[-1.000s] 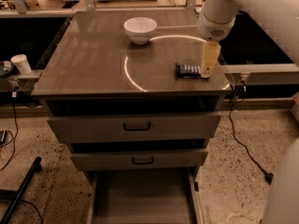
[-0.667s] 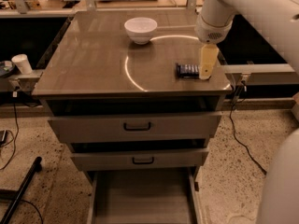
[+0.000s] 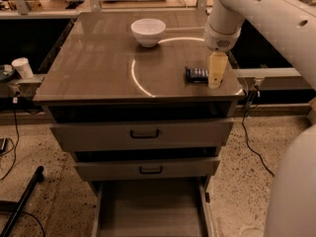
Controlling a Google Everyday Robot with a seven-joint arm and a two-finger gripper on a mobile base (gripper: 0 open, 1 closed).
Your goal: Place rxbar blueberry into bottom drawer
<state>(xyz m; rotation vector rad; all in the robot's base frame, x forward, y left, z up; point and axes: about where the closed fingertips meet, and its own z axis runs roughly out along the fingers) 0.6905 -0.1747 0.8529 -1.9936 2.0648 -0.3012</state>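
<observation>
The rxbar blueberry (image 3: 196, 74) lies flat on the cabinet top near its right front corner, a dark wrapper with pale print. My gripper (image 3: 216, 79) hangs from the white arm just to the right of the bar, low over the top, and covers the bar's right end. The bottom drawer (image 3: 150, 209) is pulled out at the foot of the cabinet, its plain grey floor bare.
A white bowl (image 3: 148, 31) stands at the back middle of the cabinet top (image 3: 94, 68). Two upper drawers with black handles (image 3: 144, 134) are shut. A white cup (image 3: 22, 67) sits on a ledge at the left. Cables lie on the speckled floor.
The gripper has dropped slightly lower beside the bar's right end. The bar, bowl and drawers have not moved.
</observation>
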